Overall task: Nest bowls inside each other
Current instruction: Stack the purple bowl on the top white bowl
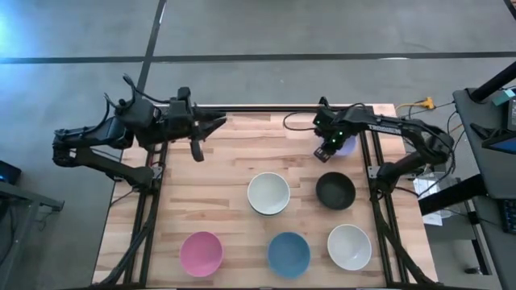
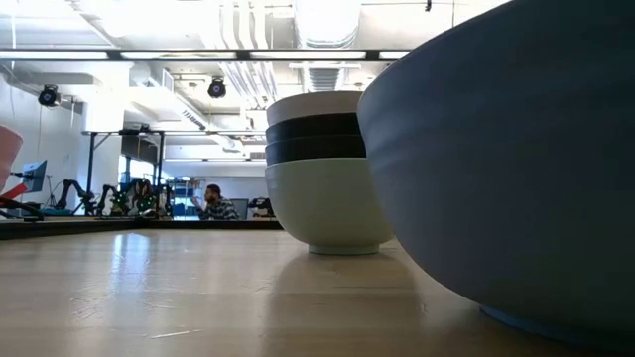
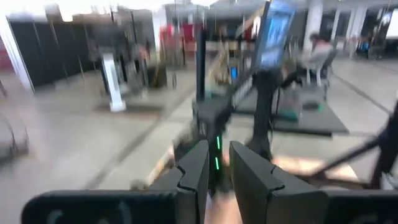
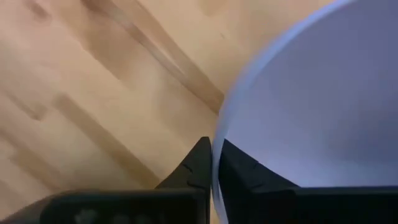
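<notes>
A lavender bowl (image 1: pixel 349 146) sits near the table's far right corner, and my right gripper (image 1: pixel 335 146) is shut on its rim; the right wrist view shows the lavender bowl (image 4: pixel 311 112) filling the space past the right gripper (image 4: pixel 214 146). My left gripper (image 1: pixel 219 123) hovers over the far left part of the table, level, fingers nearly together, touching nothing. Mid-table stands a stack of bowls with a pale top bowl (image 1: pixel 268 193); the low view shows the stack (image 2: pixel 327 169) as white, two dark, white. A black bowl (image 1: pixel 334 191), pink bowl (image 1: pixel 201 253), blue bowl (image 1: pixel 289 254) and white bowl (image 1: pixel 349 246) rest on their bases. My right gripper pinches the lavender bowl's rim (image 4: pixel 219 124) on its left side, one finger (image 4: pixel 245 171) inside the bowl and the other finger (image 4: pixel 189 168) outside. The fingers come from above, pointing down. Whether the bowl's base is on the table I cannot tell.
Bare wood lies on the table's left half (image 1: pixel 201 193) between my left gripper and the pink bowl. The blue bowl (image 2: pixel 516 159) fills the right of the low view. Cables and equipment stand beyond the table's right edge (image 1: pixel 451 161). A person (image 2: pixel 213 203) sits far back in the room.
</notes>
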